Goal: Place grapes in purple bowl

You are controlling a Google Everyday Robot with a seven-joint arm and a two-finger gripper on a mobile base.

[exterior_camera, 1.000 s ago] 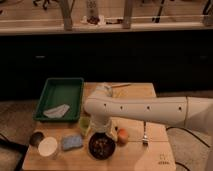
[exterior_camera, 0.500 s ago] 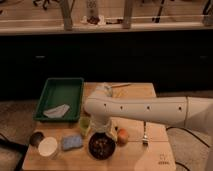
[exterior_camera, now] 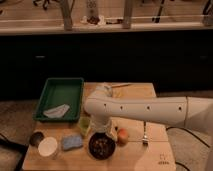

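The purple bowl (exterior_camera: 102, 146) is round and near-black and sits near the table's front edge, with a dark speckled cluster inside that looks like the grapes (exterior_camera: 102, 145). My white arm (exterior_camera: 145, 110) reaches in from the right and bends down over the bowl. My gripper (exterior_camera: 101, 131) hangs just above the bowl's far rim, mostly hidden by the arm.
A green tray (exterior_camera: 60, 98) with a white cloth (exterior_camera: 56, 111) lies at the back left. A cream-white cup (exterior_camera: 48, 147), a small dark-brown cup (exterior_camera: 36, 137) and a blue sponge (exterior_camera: 72, 142) stand at the front left. An orange fruit (exterior_camera: 122, 136) and a fork (exterior_camera: 144, 135) lie right of the bowl.
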